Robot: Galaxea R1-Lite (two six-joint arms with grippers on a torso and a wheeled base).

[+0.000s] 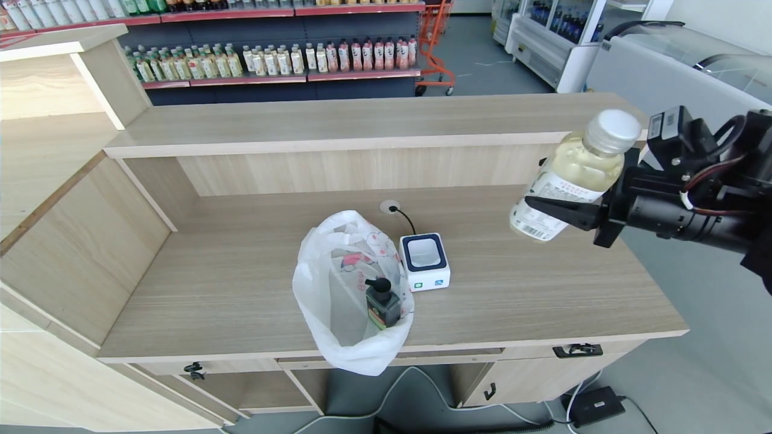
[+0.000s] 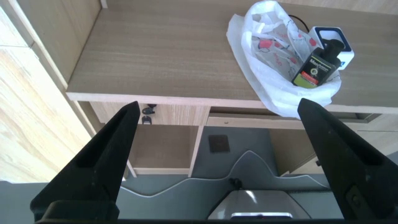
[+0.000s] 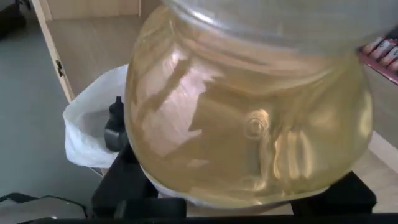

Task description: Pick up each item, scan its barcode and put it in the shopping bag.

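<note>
Well right of the scanner [image 1: 424, 260], the right gripper [image 1: 564, 204] is clamped on a tilted bottle [image 1: 573, 172] of pale drink, held above the counter [image 1: 543, 289]. The open bag [image 1: 329, 295] stands touching the scanner's left side, with a dark pump bottle [image 1: 382, 304] inside. The left gripper [image 2: 217, 107] has its jaws wide apart.

A light wooden counter [image 1: 543, 289] carries a white shopping bag [image 1: 325, 289] at its front edge (bulging slightly over it) and, just beside it, a small white scanner [image 1: 424, 261] with a black cable [image 1: 407, 220]
</note>
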